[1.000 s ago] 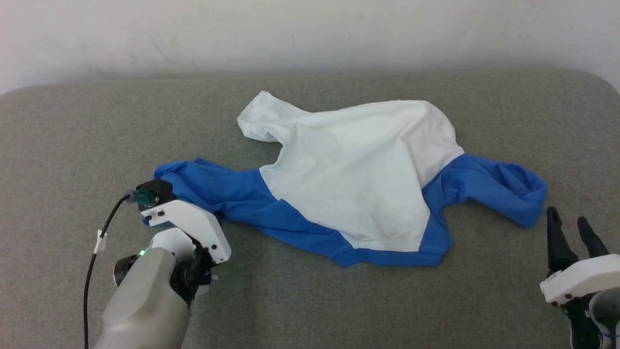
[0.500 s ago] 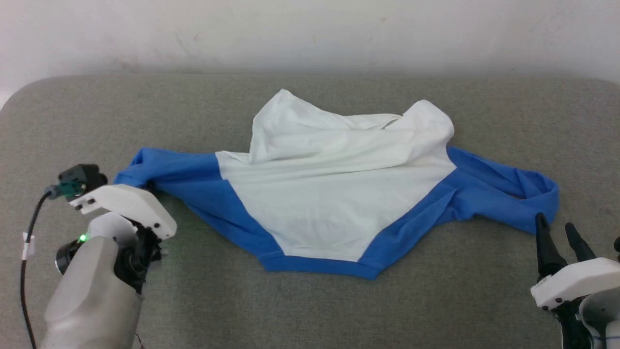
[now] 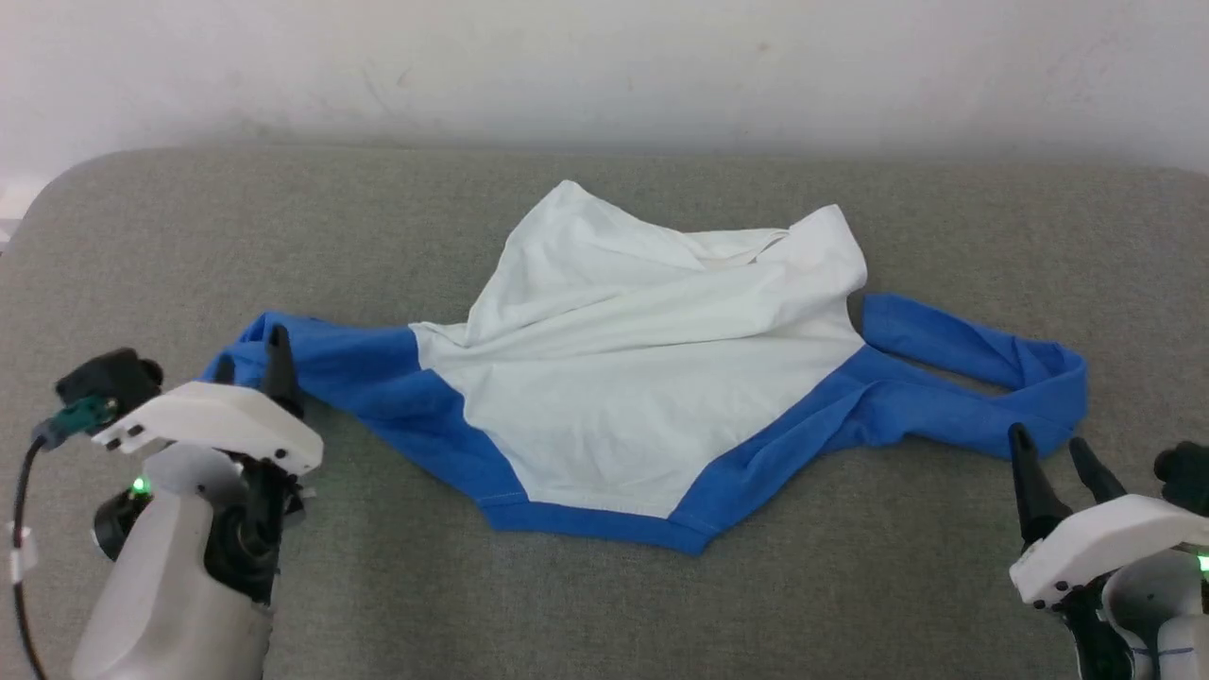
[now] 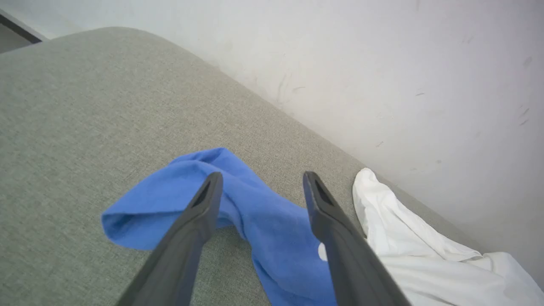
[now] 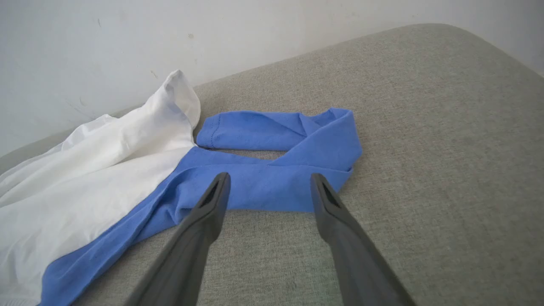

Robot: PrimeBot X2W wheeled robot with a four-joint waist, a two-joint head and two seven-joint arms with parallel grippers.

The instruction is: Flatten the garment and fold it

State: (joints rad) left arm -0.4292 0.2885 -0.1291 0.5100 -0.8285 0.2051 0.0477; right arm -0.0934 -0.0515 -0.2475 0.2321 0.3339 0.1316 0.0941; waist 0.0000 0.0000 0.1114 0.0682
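Note:
The garment lies crumpled on the grey cushion (image 3: 604, 604), its white body (image 3: 642, 378) bunched up toward the wall. The left blue sleeve (image 3: 331, 349) stretches out leftward. My left gripper (image 3: 250, 364) hovers open at its cuff end, and in the left wrist view the fingertips (image 4: 214, 178) stand wide apart over the sleeve (image 4: 178, 199), holding nothing. The right blue sleeve (image 3: 973, 378) is folded back on itself. My right gripper (image 3: 1056, 458) is open just in front of it, the folded sleeve (image 5: 297, 140) lying beyond its spread fingers (image 5: 316, 182).
A pale wall (image 3: 604, 66) runs along the cushion's far edge. The cushion's rounded corners sit at far left and far right. A black cable (image 3: 19, 529) hangs from my left wrist. Bare cushion stretches in front of the garment.
My left gripper pulled the left sleeve out to the left, spreading the garment, then opened and let it go. The right gripper stayed open near the right sleeve.

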